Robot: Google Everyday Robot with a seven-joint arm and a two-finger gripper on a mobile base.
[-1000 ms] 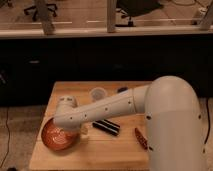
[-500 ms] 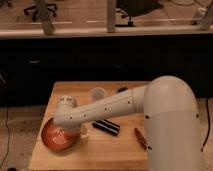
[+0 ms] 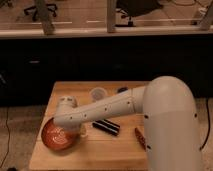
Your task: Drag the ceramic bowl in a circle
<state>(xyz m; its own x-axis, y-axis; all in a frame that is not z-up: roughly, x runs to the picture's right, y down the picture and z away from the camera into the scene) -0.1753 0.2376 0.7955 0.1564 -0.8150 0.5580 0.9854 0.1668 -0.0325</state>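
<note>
The ceramic bowl (image 3: 58, 136), wide, shallow and orange-red with pale swirl marks inside, sits at the front left of the wooden table (image 3: 95, 150). My white arm reaches across the table from the right. Its wrist stands above the bowl's far side. My gripper (image 3: 78, 131) points down at the bowl's right rim and appears to touch it. The arm's own bulk hides the contact.
A small translucent plastic cup (image 3: 98, 93) stands at the table's back middle, with a small dark item (image 3: 122, 90) to its right. A flat black object (image 3: 106, 127) lies just right of the bowl. A reddish item (image 3: 140, 138) lies at the front right, by my arm's base.
The arm and bowl stay at the front left of the table, with at most a very slight shift.
</note>
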